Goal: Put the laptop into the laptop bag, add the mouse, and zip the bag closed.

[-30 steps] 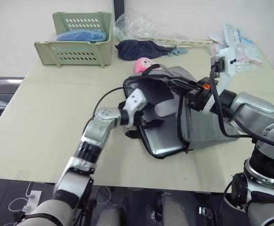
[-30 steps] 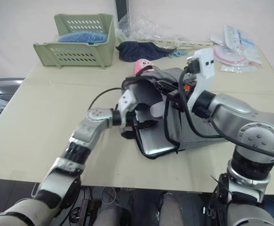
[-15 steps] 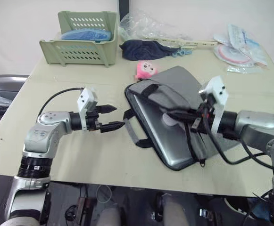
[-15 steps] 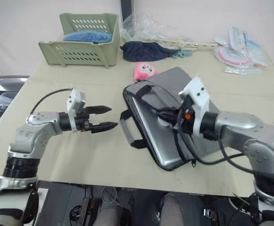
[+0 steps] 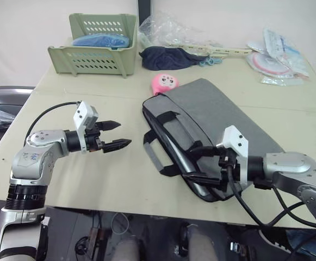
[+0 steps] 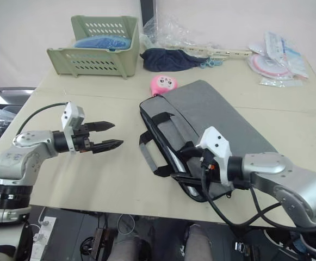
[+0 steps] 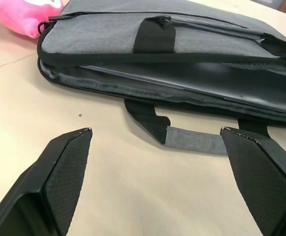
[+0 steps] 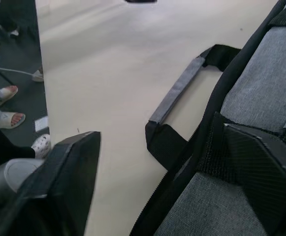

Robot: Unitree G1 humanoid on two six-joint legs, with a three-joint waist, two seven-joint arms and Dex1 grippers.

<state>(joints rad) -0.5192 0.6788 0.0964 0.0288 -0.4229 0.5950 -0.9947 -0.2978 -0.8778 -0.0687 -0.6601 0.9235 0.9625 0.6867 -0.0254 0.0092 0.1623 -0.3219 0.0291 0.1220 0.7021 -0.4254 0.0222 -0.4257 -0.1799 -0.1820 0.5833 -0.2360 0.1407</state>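
1. The laptop bag (image 5: 212, 122) lay flat on the table (image 5: 81, 174), its mouth unzipped along the near edge; the laptop (image 7: 192, 88) sat inside as a dark slab in the slot.
2. The mouse was probably already inside; I couldn't confirm.
3. The right pincer (image 5: 196, 163) was spread wide at the bag's near corner, holding nothing, one finger touching the zipper edge.
4. The left pincer (image 5: 117, 135) was spread wide and empty, with the loose handle (image 7: 197, 140) just ahead of it.
5. Zipping judged the step in hand: find the puller, pinch it narrow, and pin the bag with the other pincer.
6. There was bare table around the left pincer; the pink plush toy (image 5: 165, 83) and green basket (image 5: 90, 51) were well beyond it.
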